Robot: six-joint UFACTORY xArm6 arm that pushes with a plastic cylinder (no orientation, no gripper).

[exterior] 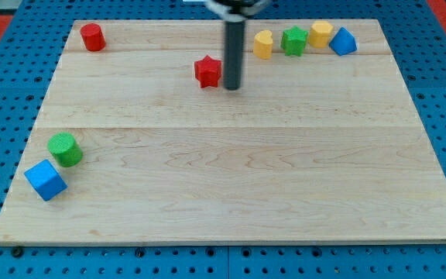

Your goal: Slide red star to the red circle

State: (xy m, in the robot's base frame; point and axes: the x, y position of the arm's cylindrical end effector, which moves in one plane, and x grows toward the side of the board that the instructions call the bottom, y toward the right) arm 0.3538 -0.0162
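Observation:
The red star (207,71) lies on the wooden board (231,178) near the view's top, left of centre. The red circle (92,37), a short cylinder, stands at the board's top left corner, well to the left of the star. My tip (231,87) is at the end of the dark rod, just to the right of the red star and close to touching it.
A yellow block (263,44), a green star (293,40), a yellow block (320,33) and a blue block (343,41) sit in a row at the top right. A green cylinder (66,149) and a blue cube (46,180) sit at the lower left.

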